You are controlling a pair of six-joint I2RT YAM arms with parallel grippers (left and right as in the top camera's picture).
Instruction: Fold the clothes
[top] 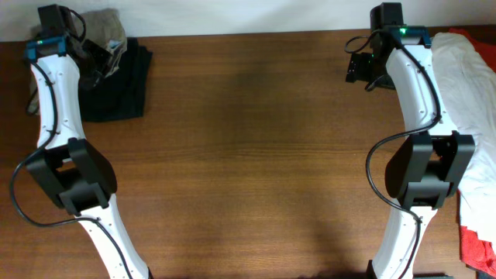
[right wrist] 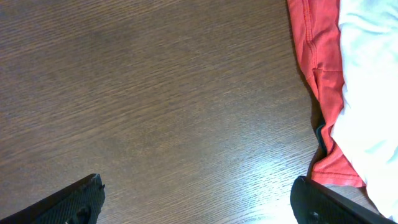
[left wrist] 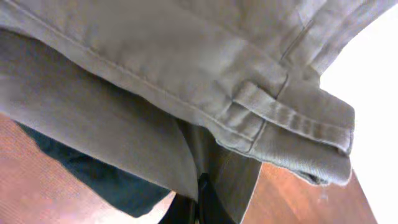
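Note:
The pale khaki trousers [top: 106,29] are bunched at the table's far left corner, above the black garment [top: 118,87]. In the left wrist view the trousers [left wrist: 186,68] fill the frame, with waistband seam and a belt loop showing. My left gripper [top: 99,53] is shut on a fold of the trousers [left wrist: 198,198], lifted a little over the black garment [left wrist: 93,180]. My right gripper [top: 361,68] is at the far right, open and empty over bare wood [right wrist: 196,199], apart from the trousers.
A white garment [top: 469,81] lies along the right edge, also seen in the right wrist view [right wrist: 373,93]. A red garment [right wrist: 320,68] lies beside it, with more red [top: 474,244] at the front right. The brown wooden table [top: 248,155] spans the middle.

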